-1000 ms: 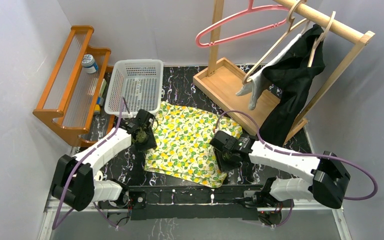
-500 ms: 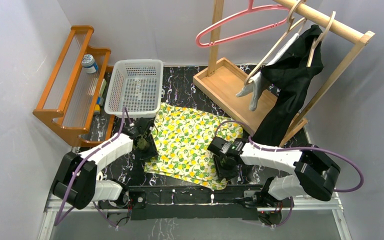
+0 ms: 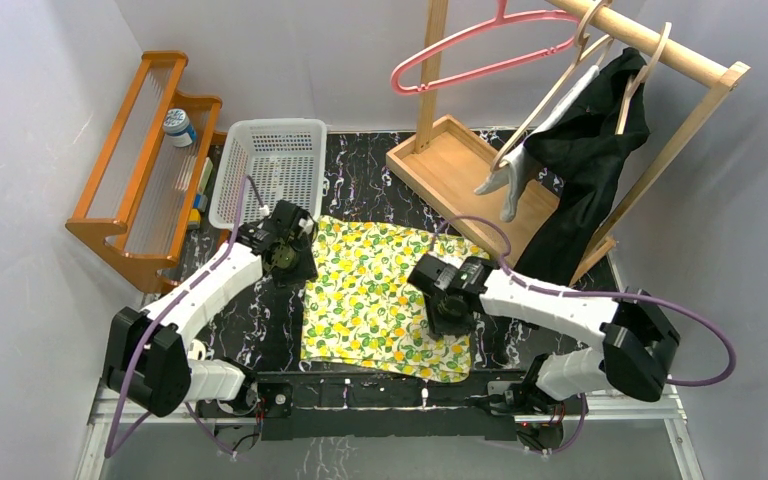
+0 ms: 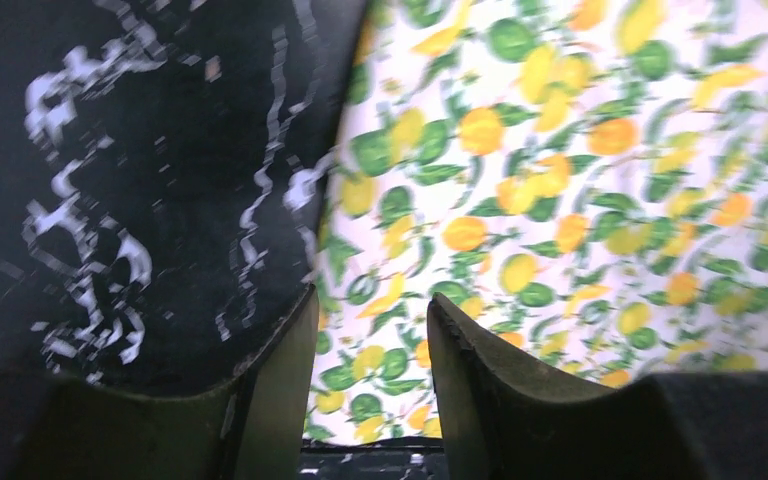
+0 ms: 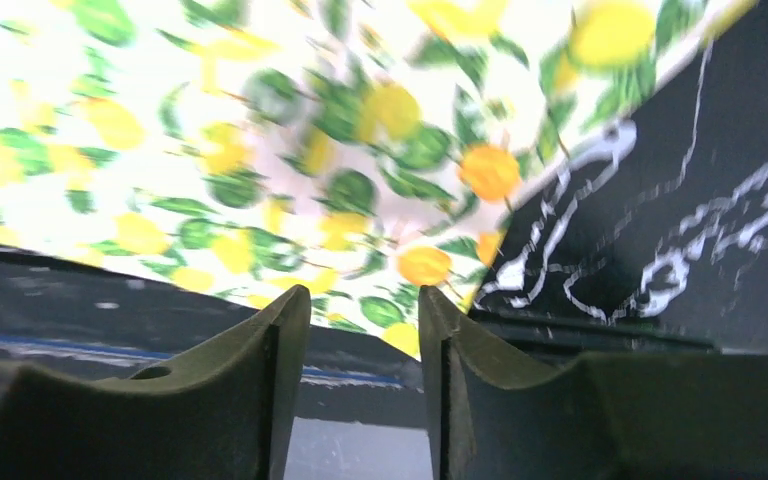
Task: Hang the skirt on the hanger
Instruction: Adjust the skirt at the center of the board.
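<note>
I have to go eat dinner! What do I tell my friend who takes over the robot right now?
Left end effector: open, at the lemon-print skirt's left edge.
Right end effector: open, at its right edge.
Skirt lies flat on the table; the pink hanger hangs empty on the wooden rack.
Done: nothing hung.
Left: grip the skirt and hang it.

White skirt printed with yellow lemons, green leaves; black marbled table.
</note>
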Motion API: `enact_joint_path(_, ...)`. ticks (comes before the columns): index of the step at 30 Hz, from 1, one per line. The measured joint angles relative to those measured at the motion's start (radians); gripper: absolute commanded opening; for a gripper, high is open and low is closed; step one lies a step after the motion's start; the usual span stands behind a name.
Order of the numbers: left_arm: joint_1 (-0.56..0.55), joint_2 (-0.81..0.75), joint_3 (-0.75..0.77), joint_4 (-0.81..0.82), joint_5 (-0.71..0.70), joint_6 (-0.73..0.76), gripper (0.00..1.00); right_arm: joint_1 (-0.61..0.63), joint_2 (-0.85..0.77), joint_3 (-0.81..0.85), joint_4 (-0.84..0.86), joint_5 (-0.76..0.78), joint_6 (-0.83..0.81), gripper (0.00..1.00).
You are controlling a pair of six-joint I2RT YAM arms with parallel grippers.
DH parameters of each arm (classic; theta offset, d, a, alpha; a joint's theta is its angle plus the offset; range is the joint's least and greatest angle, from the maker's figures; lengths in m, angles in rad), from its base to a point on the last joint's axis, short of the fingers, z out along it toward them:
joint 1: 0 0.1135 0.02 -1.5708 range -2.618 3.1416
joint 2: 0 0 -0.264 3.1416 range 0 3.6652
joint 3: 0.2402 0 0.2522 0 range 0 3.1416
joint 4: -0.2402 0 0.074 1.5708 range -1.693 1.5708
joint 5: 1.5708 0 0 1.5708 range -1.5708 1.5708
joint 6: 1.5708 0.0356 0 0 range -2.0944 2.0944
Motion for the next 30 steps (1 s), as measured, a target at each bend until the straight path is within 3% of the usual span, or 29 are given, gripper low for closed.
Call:
enact_joint_path(6,0.000,0.049,0.056,0.129,0.127,0.063,0.45,-0.041,0.007,0.166,0.073,0.069,-0.112,0.55)
enact_joint_path(10,-0.016,0.166,0.082,0.224,0.167,0.089,0.45,-0.185,0.096,0.200,0.126,0.088,-0.167,0.53)
enact_joint_path(14,-0.070,0.278,0.087,0.285,0.167,0.130,0.44,-0.316,0.160,0.191,0.172,0.108,-0.214,0.38)
enact_joint_path(16,-0.093,0.335,0.098,0.301,0.161,0.150,0.43,-0.346,0.189,0.191,0.191,0.120,-0.230,0.36)
enact_joint_path(23,-0.112,0.457,0.165,0.294,0.098,0.223,0.39,-0.395,0.304,0.194,0.217,0.207,-0.246,0.37)
enact_joint_path(30,-0.111,0.507,0.223,0.271,0.013,0.311,0.36,-0.420,0.310,0.195,0.219,0.247,-0.251,0.42)
